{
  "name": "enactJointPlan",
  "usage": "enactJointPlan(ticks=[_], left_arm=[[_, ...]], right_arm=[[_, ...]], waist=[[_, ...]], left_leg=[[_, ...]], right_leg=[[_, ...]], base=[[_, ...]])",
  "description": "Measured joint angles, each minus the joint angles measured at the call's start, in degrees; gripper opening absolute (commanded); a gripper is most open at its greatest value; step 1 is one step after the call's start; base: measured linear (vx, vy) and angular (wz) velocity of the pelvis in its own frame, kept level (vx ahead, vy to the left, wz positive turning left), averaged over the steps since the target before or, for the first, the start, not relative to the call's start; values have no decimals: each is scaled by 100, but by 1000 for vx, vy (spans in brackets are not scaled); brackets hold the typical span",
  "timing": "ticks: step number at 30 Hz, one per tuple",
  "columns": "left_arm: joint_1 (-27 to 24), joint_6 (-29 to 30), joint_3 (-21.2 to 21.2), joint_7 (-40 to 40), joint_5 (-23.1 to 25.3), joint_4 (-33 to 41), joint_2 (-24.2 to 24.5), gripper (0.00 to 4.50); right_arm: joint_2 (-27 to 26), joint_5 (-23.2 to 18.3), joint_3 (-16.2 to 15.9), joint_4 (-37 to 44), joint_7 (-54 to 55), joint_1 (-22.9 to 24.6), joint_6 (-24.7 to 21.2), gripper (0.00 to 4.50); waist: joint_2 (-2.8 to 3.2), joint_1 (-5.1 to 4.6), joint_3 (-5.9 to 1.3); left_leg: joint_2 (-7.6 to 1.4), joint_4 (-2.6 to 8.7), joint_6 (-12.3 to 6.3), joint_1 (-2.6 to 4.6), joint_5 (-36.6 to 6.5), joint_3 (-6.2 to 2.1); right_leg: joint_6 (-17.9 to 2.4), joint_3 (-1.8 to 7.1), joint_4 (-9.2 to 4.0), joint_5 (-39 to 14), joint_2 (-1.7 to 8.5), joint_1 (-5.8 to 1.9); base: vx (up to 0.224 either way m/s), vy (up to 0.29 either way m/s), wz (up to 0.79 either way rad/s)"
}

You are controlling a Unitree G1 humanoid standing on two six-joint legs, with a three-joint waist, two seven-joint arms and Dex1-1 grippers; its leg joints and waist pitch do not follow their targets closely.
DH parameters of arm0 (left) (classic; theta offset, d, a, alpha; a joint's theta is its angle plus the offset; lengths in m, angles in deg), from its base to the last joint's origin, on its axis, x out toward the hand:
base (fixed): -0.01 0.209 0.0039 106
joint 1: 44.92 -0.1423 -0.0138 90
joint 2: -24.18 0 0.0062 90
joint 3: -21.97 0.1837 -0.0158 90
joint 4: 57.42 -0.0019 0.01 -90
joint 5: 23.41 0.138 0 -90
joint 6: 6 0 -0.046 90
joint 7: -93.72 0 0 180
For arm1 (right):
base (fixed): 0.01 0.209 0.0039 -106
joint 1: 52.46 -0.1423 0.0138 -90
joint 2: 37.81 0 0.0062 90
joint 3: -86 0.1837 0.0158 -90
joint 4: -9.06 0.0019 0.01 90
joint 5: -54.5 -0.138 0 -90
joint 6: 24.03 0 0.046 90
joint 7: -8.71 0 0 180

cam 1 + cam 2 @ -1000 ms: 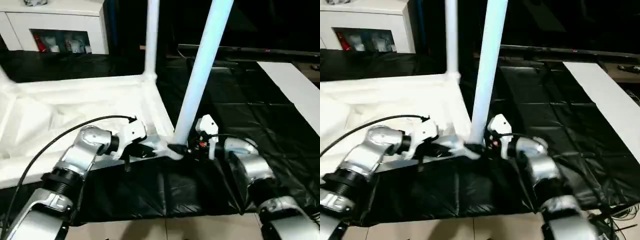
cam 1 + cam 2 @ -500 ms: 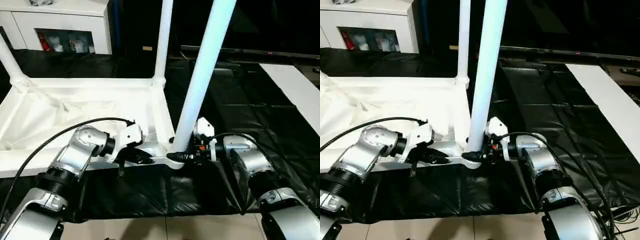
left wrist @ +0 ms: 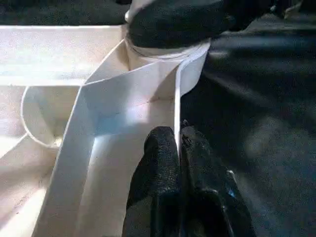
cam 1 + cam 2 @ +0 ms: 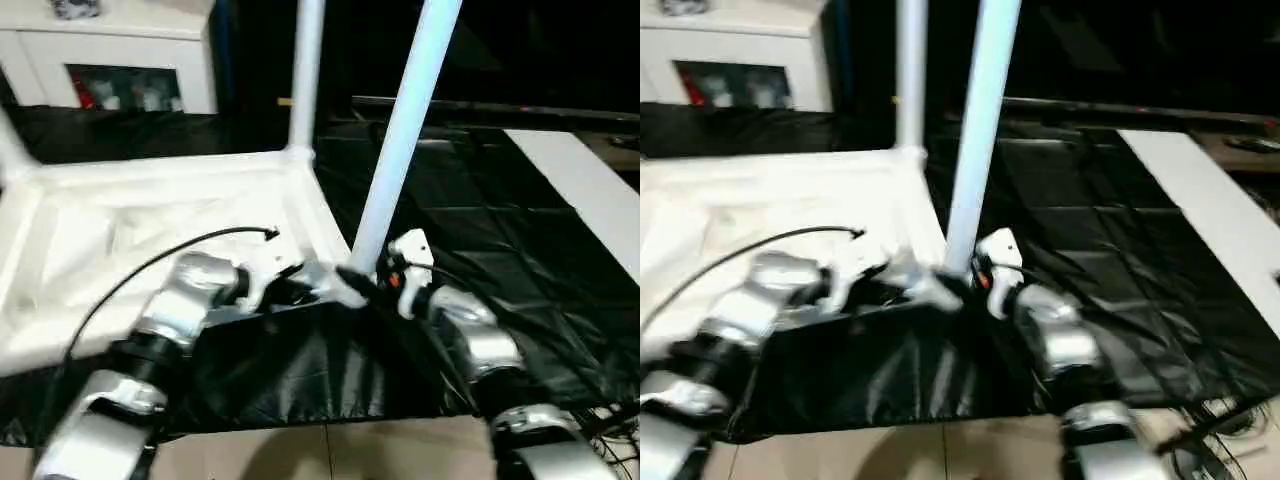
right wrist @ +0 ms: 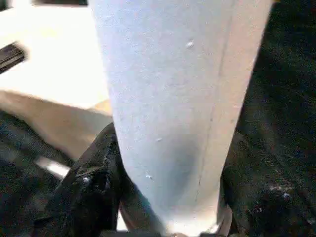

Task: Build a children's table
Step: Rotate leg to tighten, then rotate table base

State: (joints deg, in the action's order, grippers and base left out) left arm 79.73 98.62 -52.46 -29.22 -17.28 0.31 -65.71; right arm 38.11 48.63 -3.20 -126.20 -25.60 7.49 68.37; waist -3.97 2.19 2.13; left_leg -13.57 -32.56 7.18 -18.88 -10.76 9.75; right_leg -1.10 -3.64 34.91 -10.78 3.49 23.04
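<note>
Currently the white table top point(image 4: 150, 215) is lying underside up on the black-covered work table point(image 4: 500, 220), with a far leg point(image 4: 303, 75) already seated upright in its corner socket. On the left, the thin side wall of the top, just short of the near corner socket point(image 3: 163, 54), is pinched by the left gripper point(image 3: 177, 143), whose fingers point(image 3: 160, 148) are pressed almost fully together with only the wall between them. If this narrow pinch is allowed to slide along the smooth plastic, the top can be expected to twist or tip while force is applied at the corner.

To the right, the near leg point(image 4: 400, 140) is clasped low down, just above the socket, by the right gripper point(image 5: 163, 197); its fingers point(image 5: 94, 177) are spread only slightly and are seen on either side of the tube. The leg is leaning slightly rather than standing straight. Should it be pushed down at that angle, it may be jammed in the socket or left half seated. A loose clasp on the round tube could also let the leg be rotated or dropped sideways once the grip is eased
</note>
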Motion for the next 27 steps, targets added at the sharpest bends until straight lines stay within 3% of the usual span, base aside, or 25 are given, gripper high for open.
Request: enactJointPlan(ticks=[5, 12, 17, 25, 26, 27], left_arm=[[84, 16, 17, -146, 39, -98, -118, 0], [91, -194, 81, -88, 40, -98, -157, 0], [91, -306, 133, -39, 39, -99, -199, 0], [90, -698, 108, -122, 24, -250, -233, 0], [90, -699, 98, -113, 19, -252, -229, 28], [90, -696, 91, -74, -1, -252, -215, 28]], right_arm=[[-309, 127, 116, 36, 798, -67, 139, 247], [-31, 129, 13, 332, 298, 37, 1, 326], [693, 202, -366, 898, -666, 375, -64, 344], [2015, -279, -330, 1830, -2436, 989, -405, 344], [2174, -344, -341, 1911, -2673, 1041, -474, 351], [2290, -385, -340, 1989, -2804, 1076, -531, 351]], waist=[[6, -18, 0], [23, 51, 4], [41, 139, 4], [54, 185, 11], [50, 178, 13], [51, 166, 14]], left_leg=[[16, 1, 0, -11, 0, -13], [14, 6, -1, -18, 0, -8], [14, 33, -1, -22, 0, -4], [10, 36, -3, -56, 2, -2], [6, 32, -4, -59, 2, -2], [6, 27, -4, -63, 2, -2]], right_leg=[[3, -4, -5, -1, 0, 11], [11, 13, -3, 7, 3, 8], [23, 13, 1, 3, 0, 2], [41, 8, 4, -8, -3, 3], [41, 5, 4, -7, -3, 5], [42, 4, 4, -7, -3, 7]], base=[[0, 0, 0], [0, 0, 0], [0, 0, 0], [0, 0, 0], [0, 0, 0], [0, 0, 0]])
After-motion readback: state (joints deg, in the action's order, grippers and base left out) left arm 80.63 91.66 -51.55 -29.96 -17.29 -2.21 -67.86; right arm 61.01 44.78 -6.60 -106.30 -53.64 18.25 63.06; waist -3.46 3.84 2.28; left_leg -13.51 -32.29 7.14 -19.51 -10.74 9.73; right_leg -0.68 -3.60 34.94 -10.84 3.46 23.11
